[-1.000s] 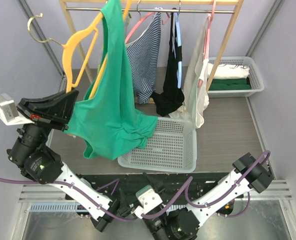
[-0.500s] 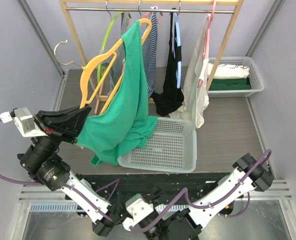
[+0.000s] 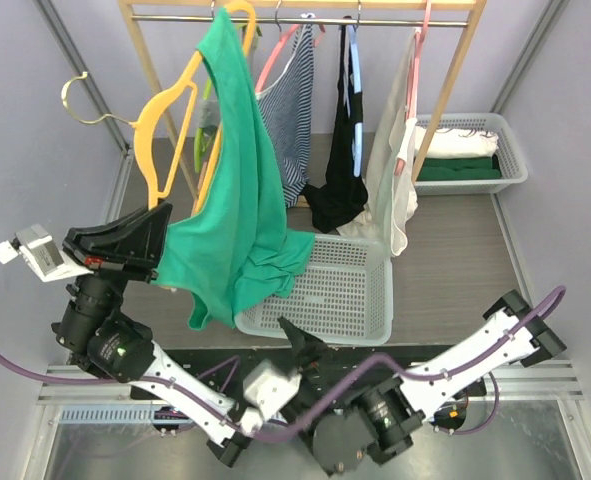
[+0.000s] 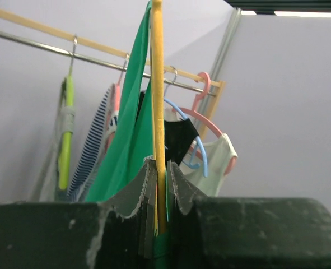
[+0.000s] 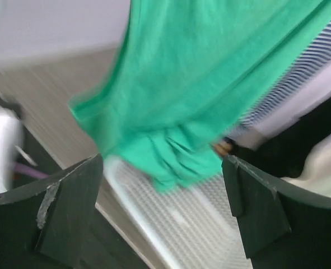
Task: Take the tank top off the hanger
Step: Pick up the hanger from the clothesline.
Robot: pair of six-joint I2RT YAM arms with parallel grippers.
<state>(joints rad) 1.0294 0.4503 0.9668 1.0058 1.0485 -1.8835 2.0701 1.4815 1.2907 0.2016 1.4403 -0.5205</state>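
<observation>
The left gripper [image 4: 161, 185] was clamped almost closed on the yellow hanger [image 4: 157, 84], pinching green cloth with it. The green tank top [image 3: 240, 200] hung from that hanger, its hem drooping onto the white basket [image 3: 345, 290]. The right gripper [image 5: 162, 159] gaped wide below the cloth, holding nothing.

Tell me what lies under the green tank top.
The tank top droops over the white basket's left side and the wooden floor. That side's inside is covered, so its contents cannot be seen.

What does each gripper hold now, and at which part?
The left gripper is shut on the yellow hanger, at its lower end. The right gripper is open and holds nothing.
</observation>
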